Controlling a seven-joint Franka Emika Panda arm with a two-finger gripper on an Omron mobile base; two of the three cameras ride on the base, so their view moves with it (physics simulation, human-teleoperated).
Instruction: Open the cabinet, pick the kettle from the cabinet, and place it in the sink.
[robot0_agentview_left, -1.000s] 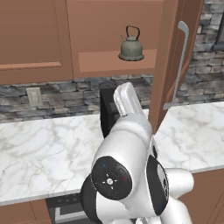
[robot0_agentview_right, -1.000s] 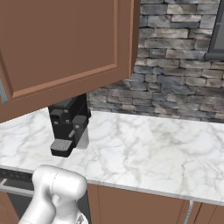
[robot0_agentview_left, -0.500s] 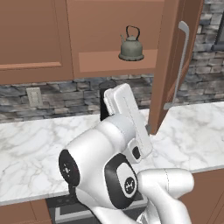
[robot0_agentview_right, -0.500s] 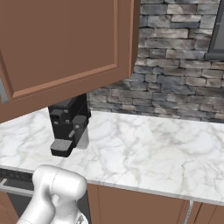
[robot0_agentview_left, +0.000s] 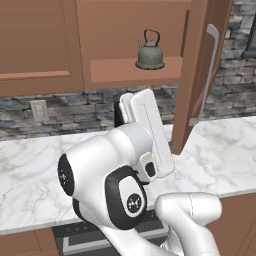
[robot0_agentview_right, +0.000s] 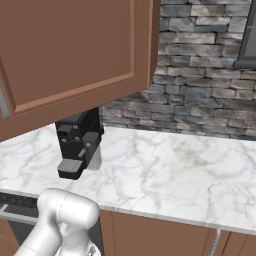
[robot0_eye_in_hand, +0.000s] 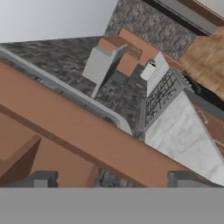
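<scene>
The cabinet (robot0_agentview_left: 125, 75) stands open, its door (robot0_agentview_left: 197, 75) swung out to the right with the silver bar handle (robot0_agentview_left: 211, 70) on it. The small grey kettle (robot0_agentview_left: 150, 52) stands upright on the cabinet's shelf, untouched. My gripper (robot0_eye_in_hand: 113, 180) is open, with nothing between its two dark fingertips (robot0_eye_in_hand: 41, 178). In the hand view it looks along the brown door (robot0_eye_in_hand: 87, 140) and its silver handle (robot0_eye_in_hand: 65, 87). My white arm (robot0_agentview_left: 145, 135) rises in front of the counter, below the kettle. The sink is out of view.
A black coffee machine (robot0_agentview_right: 77, 145) stands on the marble counter (robot0_agentview_right: 165, 175) under the open door, mostly hidden by my arm in the left base view. A wall outlet (robot0_agentview_left: 39, 111) sits on the stone backsplash. A range hood (robot0_eye_in_hand: 100, 65) and stove (robot0_eye_in_hand: 162, 96) lie beyond.
My arm has turned and its forearm link has swung up and to the left in the left base view. Kettle and coffee machine stay put; the door has swung slightly further open. The jaws remain open.
</scene>
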